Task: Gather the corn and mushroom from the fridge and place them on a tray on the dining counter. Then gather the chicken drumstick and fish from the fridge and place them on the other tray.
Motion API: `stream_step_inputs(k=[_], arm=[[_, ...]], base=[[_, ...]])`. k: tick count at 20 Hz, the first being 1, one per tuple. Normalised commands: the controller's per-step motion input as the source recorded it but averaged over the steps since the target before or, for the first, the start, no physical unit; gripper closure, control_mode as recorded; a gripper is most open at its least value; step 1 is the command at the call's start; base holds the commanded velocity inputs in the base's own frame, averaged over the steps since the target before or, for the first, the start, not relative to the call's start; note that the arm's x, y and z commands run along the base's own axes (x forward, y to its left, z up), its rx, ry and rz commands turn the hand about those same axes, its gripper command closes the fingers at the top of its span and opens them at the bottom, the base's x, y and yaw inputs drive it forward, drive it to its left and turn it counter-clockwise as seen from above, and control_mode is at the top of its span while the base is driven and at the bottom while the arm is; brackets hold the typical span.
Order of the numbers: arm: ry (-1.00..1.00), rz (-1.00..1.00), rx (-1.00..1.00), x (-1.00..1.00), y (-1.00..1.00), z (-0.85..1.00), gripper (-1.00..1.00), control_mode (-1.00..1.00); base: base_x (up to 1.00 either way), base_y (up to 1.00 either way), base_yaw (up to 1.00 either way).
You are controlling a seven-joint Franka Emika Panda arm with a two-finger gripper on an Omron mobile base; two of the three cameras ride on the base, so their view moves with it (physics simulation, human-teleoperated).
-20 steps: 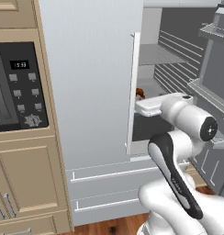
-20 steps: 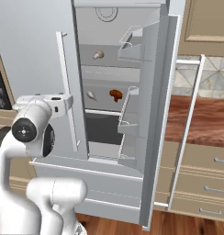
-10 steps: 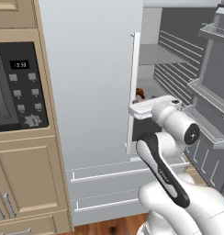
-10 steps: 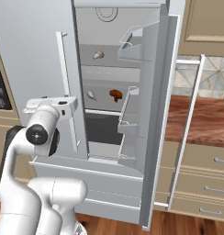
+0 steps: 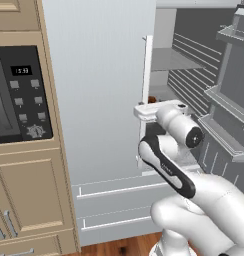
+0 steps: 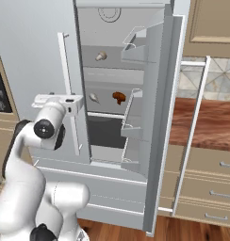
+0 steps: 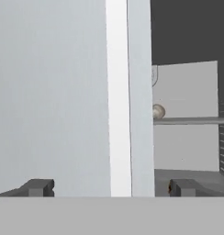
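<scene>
The fridge's right door [image 6: 159, 117] hangs open, and its left door [image 5: 94, 90] is closed. A pale mushroom [image 6: 102, 56] lies on the upper shelf, and the hand view shows the mushroom [image 7: 158, 111] too. One shelf down sits the brown chicken drumstick [image 6: 119, 97], with the small pale fish to its left. My gripper [image 7: 111, 188] is open, its fingertips [image 7: 38, 187] on either side of the left door's vertical handle [image 7: 118, 92]. The corn and trays are out of view.
A microwave [image 5: 16, 95] is built into tan cabinets [image 5: 29, 200] left of the fridge. Right of the fridge, a wooden countertop [image 6: 209, 124] runs over drawers [image 6: 216, 188]. The open door's bins [image 6: 133, 117] jut into the fridge opening.
The arm has reached forward, carrying the hand to the left door's handle. The jaws stayed open.
</scene>
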Motion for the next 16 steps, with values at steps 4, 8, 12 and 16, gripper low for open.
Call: stream_step_inputs(k=[4,8,12,16], arm=[[0.06,0.0,0.02,0.49,0.0,0.2,-1.0,-1.0],[0.03,0.0,0.0,0.4,0.0,0.15,-1.0,-1.0],[0.0,0.0,0.0,0.43,0.0,0.0,-1.0,-1.0],[0.0,-0.02,0.0,0.5,0.01,0.0,-1.0,-1.0]], base=[[0.0,0.0,0.0],[0.0,0.0,0.0],[0.0,0.0,0.0],[0.0,0.0,0.0]])
